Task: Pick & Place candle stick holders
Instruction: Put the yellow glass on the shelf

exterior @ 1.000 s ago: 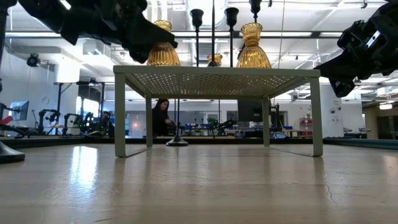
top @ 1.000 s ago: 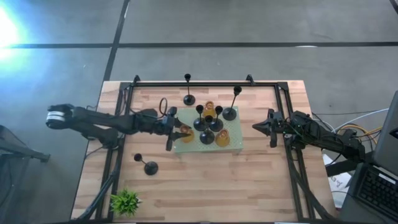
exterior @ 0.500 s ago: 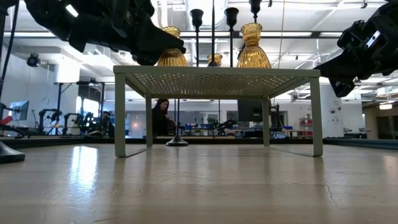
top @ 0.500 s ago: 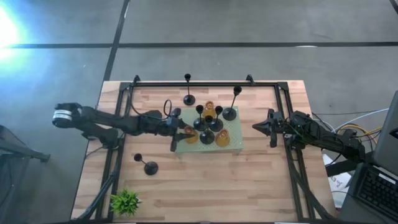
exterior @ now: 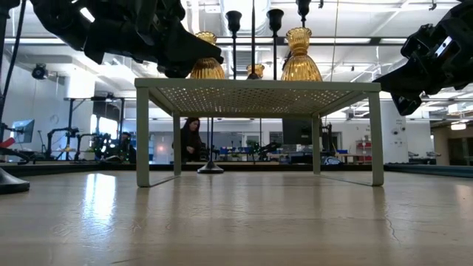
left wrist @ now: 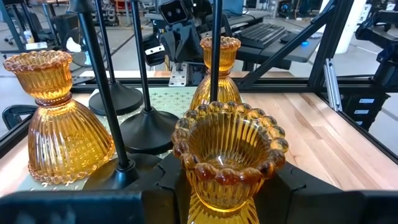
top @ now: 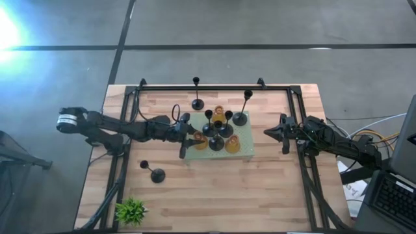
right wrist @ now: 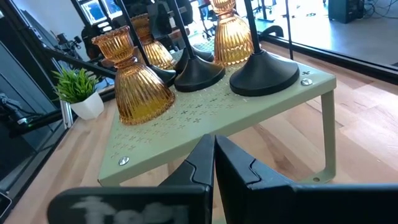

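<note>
Left gripper [top: 188, 138] clamped on amber holder [left wrist: 229, 163] — we've carried it over stand [top: 242, 149], nine o'clock edge, set down; release next. Right gripper [top: 270, 133] shut, three o'clock.

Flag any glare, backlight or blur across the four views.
High view: blown-out glare at the left edge on the floor. Low view: bright ceiling lights backlight both arms into silhouettes; sheen on the wooden tabletop. Left wrist view: near amber glass holder sharp, room behind soft. Right wrist view: label on the wrist body blurred.
</note>
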Available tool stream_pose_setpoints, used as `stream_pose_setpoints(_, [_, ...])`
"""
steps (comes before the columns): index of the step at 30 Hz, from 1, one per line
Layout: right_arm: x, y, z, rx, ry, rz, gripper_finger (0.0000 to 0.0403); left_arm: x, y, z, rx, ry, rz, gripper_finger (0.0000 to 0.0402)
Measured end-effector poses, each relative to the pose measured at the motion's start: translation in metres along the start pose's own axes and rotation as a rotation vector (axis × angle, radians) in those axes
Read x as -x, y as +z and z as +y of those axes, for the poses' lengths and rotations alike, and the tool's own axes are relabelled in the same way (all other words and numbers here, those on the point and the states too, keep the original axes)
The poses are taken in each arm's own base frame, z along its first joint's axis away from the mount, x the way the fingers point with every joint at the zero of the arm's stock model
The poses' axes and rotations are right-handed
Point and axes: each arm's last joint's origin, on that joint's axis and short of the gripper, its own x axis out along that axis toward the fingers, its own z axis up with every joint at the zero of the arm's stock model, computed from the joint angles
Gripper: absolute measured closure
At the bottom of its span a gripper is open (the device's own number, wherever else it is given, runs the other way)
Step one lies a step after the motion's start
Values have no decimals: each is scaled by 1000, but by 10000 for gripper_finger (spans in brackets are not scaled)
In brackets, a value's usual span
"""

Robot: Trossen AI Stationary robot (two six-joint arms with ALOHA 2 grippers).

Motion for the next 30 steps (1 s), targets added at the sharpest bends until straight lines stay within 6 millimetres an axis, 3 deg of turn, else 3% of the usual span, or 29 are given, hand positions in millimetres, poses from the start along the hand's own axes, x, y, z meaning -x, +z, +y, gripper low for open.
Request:
stream_pose_setpoints(9, [0, 0, 0, 0, 0, 0, 394, 0, 0, 0, 2, 0, 5, 272])
stream_pose_setpoints(16, [0, 0, 0, 0, 0, 0, 394, 1, -2, 0, 14, 6, 25, 212])
stream_pose_setpoints(30, [0, 0, 0, 0, 0, 0, 394, 0, 2, 0, 21, 8, 6, 205])
